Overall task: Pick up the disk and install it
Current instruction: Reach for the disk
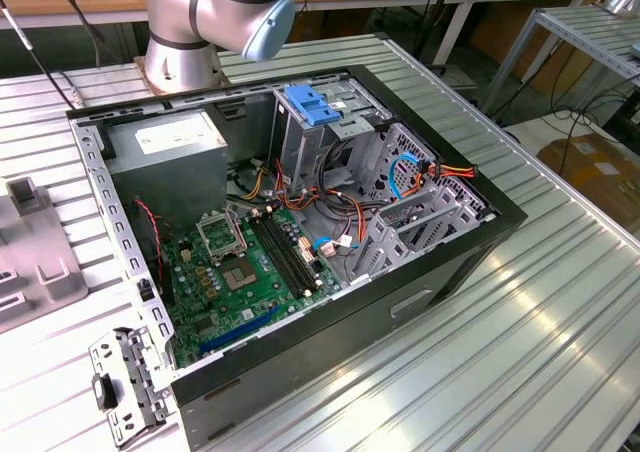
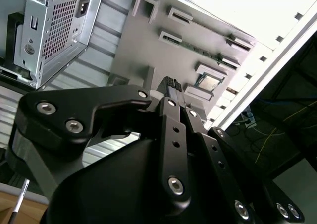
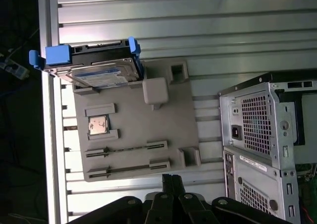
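Note:
The disk (image 3: 96, 71) is a silver drive with a white label and blue side rails. In the first wrist view it lies in a slot at one end of the grey fixture plate (image 3: 133, 120), near the table's edge. My gripper (image 3: 171, 177) hangs above the opposite end of that plate, well apart from the disk, shut with nothing between its fingers. In the second wrist view the gripper (image 2: 173, 83) shows its two black fingers pressed together over the fixture plate (image 2: 143, 45). The open computer case (image 1: 300, 222) stands beside the plate.
Inside the case are a grey power supply (image 1: 165, 147), a green motherboard (image 1: 250, 262), a drive cage with a blue latch handle (image 1: 313, 105) and loose cables. The plate also holds a processor chip (image 3: 97, 125) and two memory sticks (image 3: 126, 147). A metal bracket (image 1: 125, 382) lies on the table.

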Controlling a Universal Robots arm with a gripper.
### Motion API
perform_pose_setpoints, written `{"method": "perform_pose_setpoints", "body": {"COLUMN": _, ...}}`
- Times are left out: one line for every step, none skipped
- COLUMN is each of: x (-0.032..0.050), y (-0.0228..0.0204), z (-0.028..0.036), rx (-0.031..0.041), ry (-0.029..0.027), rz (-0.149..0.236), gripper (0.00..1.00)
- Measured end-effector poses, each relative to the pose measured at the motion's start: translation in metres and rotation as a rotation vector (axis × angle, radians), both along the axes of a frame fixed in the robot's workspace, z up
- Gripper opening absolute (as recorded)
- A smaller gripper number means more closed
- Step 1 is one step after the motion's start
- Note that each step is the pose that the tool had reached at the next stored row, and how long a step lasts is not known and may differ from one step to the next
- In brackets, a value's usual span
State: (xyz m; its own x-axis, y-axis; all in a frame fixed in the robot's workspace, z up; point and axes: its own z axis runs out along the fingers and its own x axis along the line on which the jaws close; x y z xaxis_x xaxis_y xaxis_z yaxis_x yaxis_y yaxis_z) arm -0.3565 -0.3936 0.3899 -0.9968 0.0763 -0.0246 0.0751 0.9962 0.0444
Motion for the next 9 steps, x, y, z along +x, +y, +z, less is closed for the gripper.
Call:
{"method": "perform_pose_setpoints", "body": {"x": -0.0004, "y": 0.0005, "z": -0.0001, "rx": 0.0, "ry": 0.0, "rz": 0.0, "gripper": 0.11}}
{"method": "perform_pose_setpoints", "body": {"x": -0.0007, "y": 0.0009, "z": -0.0002, "rx": -0.0001, "ry": 0.0001, "rz": 0.0, "gripper": 0.11}}
{"method": "perform_pose_setpoints", "body": {"x": -0.001, "y": 0.0012, "z": -0.0003, "rx": -0.0001, "ry": 0.0002, "rz": 0.0, "gripper": 0.11}}
{"method": "perform_pose_setpoints", "body": {"x": -0.0015, "y": 0.0015, "z": -0.0004, "rx": -0.0001, "ry": 0.0003, "rz": 0.0, "gripper": 0.11}}
{"method": "perform_pose_setpoints", "body": {"x": -0.0018, "y": 0.0016, "z": -0.0004, "rx": -0.0001, "ry": 0.0002, "rz": 0.0, "gripper": 0.11}}
{"method": "perform_pose_setpoints", "body": {"x": -0.0025, "y": 0.0017, "z": -0.0007, "rx": 0.0, "ry": 0.0001, "rz": 0.0, "gripper": 0.11}}
{"method": "perform_pose_setpoints", "body": {"x": -0.003, "y": 0.0018, "z": -0.0007, "rx": 0.0, "ry": 0.0001, "rz": 0.0, "gripper": 0.11}}
{"method": "perform_pose_setpoints", "body": {"x": -0.0036, "y": 0.0019, "z": -0.0008, "rx": -0.0001, "ry": 0.0002, "rz": 0.0, "gripper": 0.11}}
{"method": "perform_pose_setpoints", "body": {"x": -0.0042, "y": 0.002, "z": -0.0008, "rx": -0.0001, "ry": 0.0002, "rz": 0.0, "gripper": 0.11}}
